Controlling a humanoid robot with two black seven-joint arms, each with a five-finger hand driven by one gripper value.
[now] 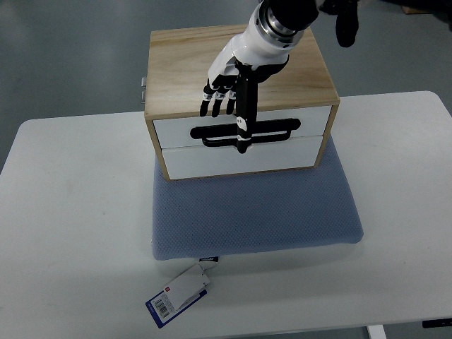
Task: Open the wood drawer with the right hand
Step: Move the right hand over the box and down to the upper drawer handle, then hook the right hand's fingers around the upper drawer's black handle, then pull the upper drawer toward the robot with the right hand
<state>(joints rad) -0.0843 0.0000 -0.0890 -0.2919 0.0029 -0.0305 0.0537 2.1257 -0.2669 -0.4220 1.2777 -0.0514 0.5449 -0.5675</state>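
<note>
Still shut wood drawer (pixel 240 127), hand (pixel 233 78) above

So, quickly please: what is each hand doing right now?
Right hand: open, fingers extended over the drawer handle slot, holding nothing.
Left hand: not in view.

A light wood drawer box (pixel 240 99), two white fronts shut, upper front (pixel 240 129) with a black slot handle (pixel 247 133), sits at the bench's twelve o'clock.
</note>
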